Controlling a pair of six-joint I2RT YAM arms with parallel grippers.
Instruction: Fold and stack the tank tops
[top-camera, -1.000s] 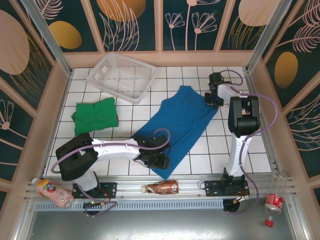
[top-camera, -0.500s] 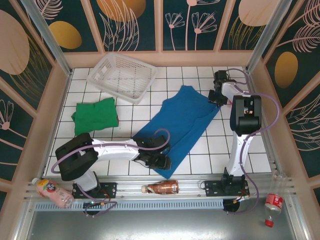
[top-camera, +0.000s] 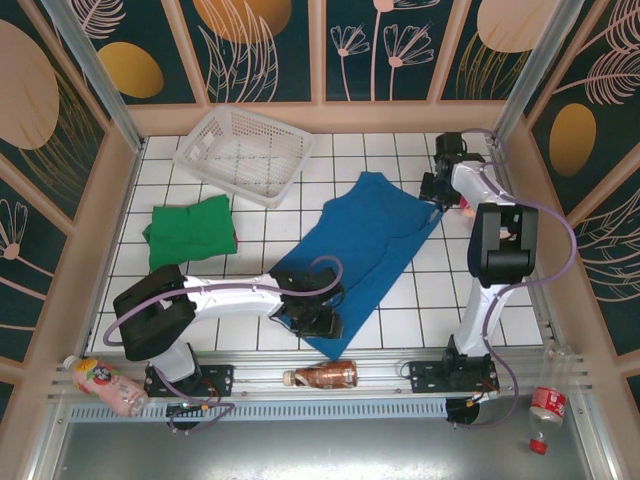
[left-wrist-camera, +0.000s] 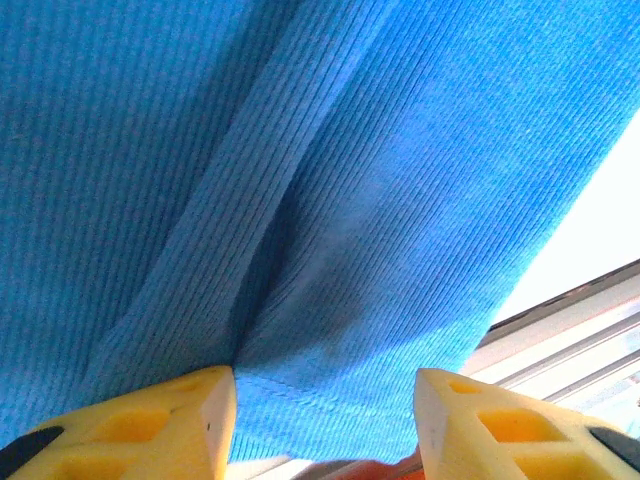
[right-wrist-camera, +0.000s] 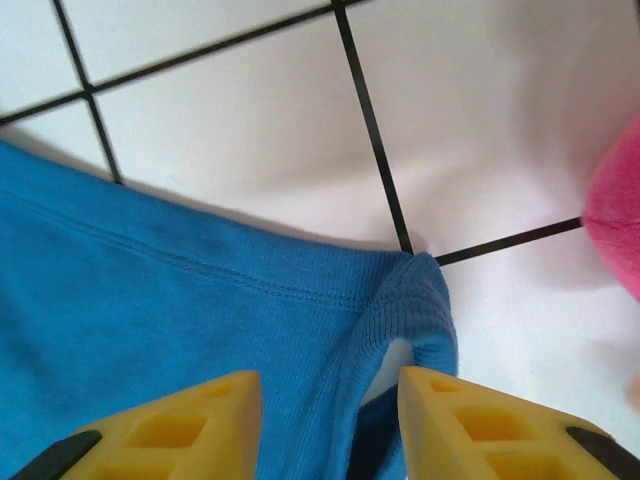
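The blue tank top (top-camera: 365, 235) lies spread flat on the white tiled table (top-camera: 420, 320), running on a slant from its near-left hem to its far-right straps.

At the near-left corner of the blue tank top, the left fingers (top-camera: 318, 322) sit low over the hem. In the left wrist view the yellow left fingers (left-wrist-camera: 150, 420) stand well apart. The ribbed blue cloth (left-wrist-camera: 350, 200) fills the space beyond them and its stitched hem crosses the gap between them. A soft fold in the cloth runs down to the tip of one finger. We see no pinch on the cloth.

At the far-right corner of the blue tank top, the right fingers (top-camera: 437, 190) hang over a shoulder strap. In the right wrist view the right fingers (right-wrist-camera: 170, 430) are parted moderately. The looped end of the strap (right-wrist-camera: 420, 300) lies on the tile in the gap between them, and they do not clamp it. A blurred pink thing (right-wrist-camera: 615, 220), which we cannot identify, sits just right of the strap.

Well to the left of the blue tank top rests the folded green tank top (top-camera: 190, 230). Far-left of the blue tank top sits the white lattice basket (top-camera: 225, 180). Just near of the hem, a brown bottle (top-camera: 322, 376) lies on its side.
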